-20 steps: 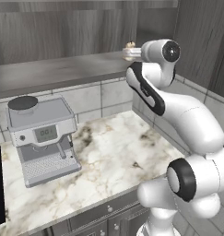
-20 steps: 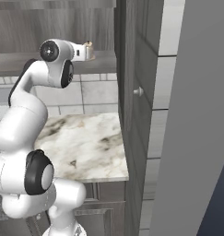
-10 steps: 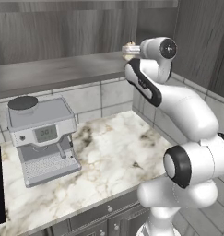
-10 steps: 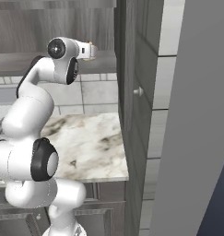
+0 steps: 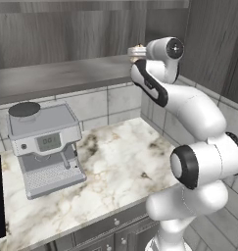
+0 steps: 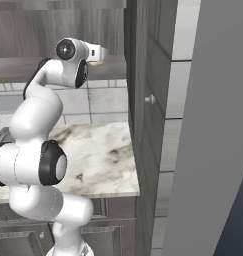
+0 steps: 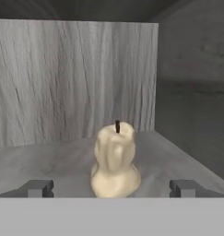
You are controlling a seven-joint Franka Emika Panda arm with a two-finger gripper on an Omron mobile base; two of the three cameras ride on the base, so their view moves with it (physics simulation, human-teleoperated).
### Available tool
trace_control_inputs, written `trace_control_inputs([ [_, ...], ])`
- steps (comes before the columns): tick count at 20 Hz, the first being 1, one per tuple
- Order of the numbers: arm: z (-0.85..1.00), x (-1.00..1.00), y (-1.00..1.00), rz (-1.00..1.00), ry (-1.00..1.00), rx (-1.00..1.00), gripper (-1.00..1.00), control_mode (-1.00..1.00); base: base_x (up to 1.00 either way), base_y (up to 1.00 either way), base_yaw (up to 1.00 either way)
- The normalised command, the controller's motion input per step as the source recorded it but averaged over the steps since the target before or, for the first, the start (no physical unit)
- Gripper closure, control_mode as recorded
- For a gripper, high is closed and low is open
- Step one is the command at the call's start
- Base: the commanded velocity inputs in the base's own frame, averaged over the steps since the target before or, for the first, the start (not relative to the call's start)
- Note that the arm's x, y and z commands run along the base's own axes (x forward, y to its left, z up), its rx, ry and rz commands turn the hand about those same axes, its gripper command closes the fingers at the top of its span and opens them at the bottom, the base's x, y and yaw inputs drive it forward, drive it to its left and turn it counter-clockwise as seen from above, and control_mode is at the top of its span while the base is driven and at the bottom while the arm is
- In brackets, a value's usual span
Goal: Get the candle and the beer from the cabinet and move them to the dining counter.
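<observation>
The candle (image 7: 114, 161), a small cream lumpy wax one with a dark wick, stands upright on the shelf of the open cabinet (image 7: 62, 83). My gripper (image 7: 111, 189) is open, one fingertip on each side of the candle's base with gaps between, touching nothing. From the left base view the gripper (image 5: 134, 53) reaches in over the shelf edge at the candle (image 5: 137, 48). The right base view has the candle (image 6: 103, 52) just ahead of the hand. The beer and the dining counter are out of view.
A grey coffee machine (image 5: 42, 147) sits on the marble worktop (image 5: 120, 157) below the cabinet shelf (image 5: 57, 76). The cabinet's open door (image 6: 145, 130) with its round knob (image 6: 150, 99) stands close to the arm's right. The cabinet's side wall (image 7: 191, 92) lies right of the candle.
The arm has stretched upward and the hand has edged a little closer to the candle. The candle has not moved and the jaws stay open.
</observation>
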Motion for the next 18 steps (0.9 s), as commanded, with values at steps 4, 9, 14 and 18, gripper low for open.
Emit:
trace_control_inputs([
  [4,0.0,0.23,0.0,0.0,0.04,0.0,-1.0,-1.0,0.0,0.0,0.0],
  [9,0.0,0.17,0.0,0.0,0.03,0.0,-1.0,-1.0,0.0,0.0,0.0],
  [14,0.0,0.15,0.0,0.0,0.02,0.0,-1.0,-1.0,0.0,0.0,0.0],
  [18,0.0,0.29,0.0,0.0,0.02,0.0,-1.0,-1.0,0.0,0.0,0.0],
])
